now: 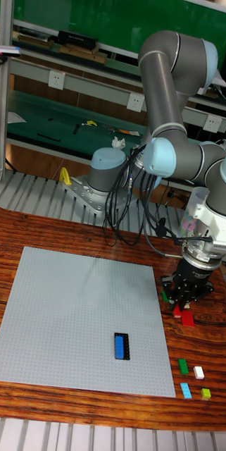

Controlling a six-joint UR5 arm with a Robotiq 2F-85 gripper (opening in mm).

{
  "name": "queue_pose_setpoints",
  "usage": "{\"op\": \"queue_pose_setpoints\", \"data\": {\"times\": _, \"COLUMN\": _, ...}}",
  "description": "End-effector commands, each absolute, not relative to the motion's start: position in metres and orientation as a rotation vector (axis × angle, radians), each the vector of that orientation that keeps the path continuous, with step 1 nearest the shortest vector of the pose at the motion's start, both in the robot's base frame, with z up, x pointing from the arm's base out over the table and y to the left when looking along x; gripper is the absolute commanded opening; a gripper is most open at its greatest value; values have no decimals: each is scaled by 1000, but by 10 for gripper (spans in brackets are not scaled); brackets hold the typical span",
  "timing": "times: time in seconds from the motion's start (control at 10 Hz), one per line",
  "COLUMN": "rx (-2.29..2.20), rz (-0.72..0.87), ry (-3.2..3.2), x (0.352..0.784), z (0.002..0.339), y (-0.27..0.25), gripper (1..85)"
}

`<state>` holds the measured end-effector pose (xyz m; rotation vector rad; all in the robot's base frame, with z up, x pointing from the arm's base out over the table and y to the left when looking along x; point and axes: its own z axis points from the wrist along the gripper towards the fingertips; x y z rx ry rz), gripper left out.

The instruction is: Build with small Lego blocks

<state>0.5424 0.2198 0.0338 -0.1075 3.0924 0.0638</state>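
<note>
- The grey baseplate (77,317) lies flat on the wooden table (14,232). Its edges are turned a little against the table edge, so the near right corner comes closer to the camera.
- On the baseplate, in the near right part, a blue block (119,346) sits on top of a slightly larger black block (126,347). Both are long and narrow. Their long axis runs from the far side to the near side of the plate, almost parallel to its right edge.
- The gripper (185,303) is low over the table, just beside the right edge of the baseplate, and points straight down. Its fingers are close together around something red, but I cannot tell if they really hold it or how wide they stand.
- A red block (188,319) lies on the table just under the gripper, and a small green piece (165,297) shows at its left side.
- Nearer to the camera, loose blocks lie on the wood, apart from each other: a green block (184,365), a white block (198,372), a light blue block (186,390) at the plate corner, and a yellow-green block (206,394).
- No brand, label or writing can be read; a pink tag on the arm wrist is too small to tell.
</note>
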Motion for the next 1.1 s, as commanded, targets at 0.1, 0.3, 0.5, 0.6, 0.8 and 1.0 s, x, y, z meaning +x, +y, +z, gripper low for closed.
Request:
{"op": "queue_pose_setpoints", "data": {"times": 0.1, "rx": -34, "rz": 23, "ry": 3048, "x": 555, "z": 43, "y": 211, "gripper": 13}}
{"op": "queue_pose_setpoints", "data": {"times": 0.3, "rx": -80, "rz": 40, "ry": 3056, "x": 553, "z": 43, "y": 214, "gripper": 13}}
{"op": "queue_pose_setpoints", "data": {"times": 0.5, "rx": -159, "rz": 66, "ry": 3064, "x": 570, "z": 37, "y": 194, "gripper": 13}}
{"op": "queue_pose_setpoints", "data": {"times": 0.6, "rx": -183, "rz": 85, "ry": 3065, "x": 571, "z": 37, "y": 192, "gripper": 13}}
{"op": "queue_pose_setpoints", "data": {"times": 0.8, "rx": -160, "rz": 103, "ry": 3054, "x": 566, "z": 41, "y": 200, "gripper": 13}}
{"op": "queue_pose_setpoints", "data": {"times": 1.0, "rx": -53, "rz": 3, "ry": 3022, "x": 577, "z": 42, "y": 183, "gripper": 13}}
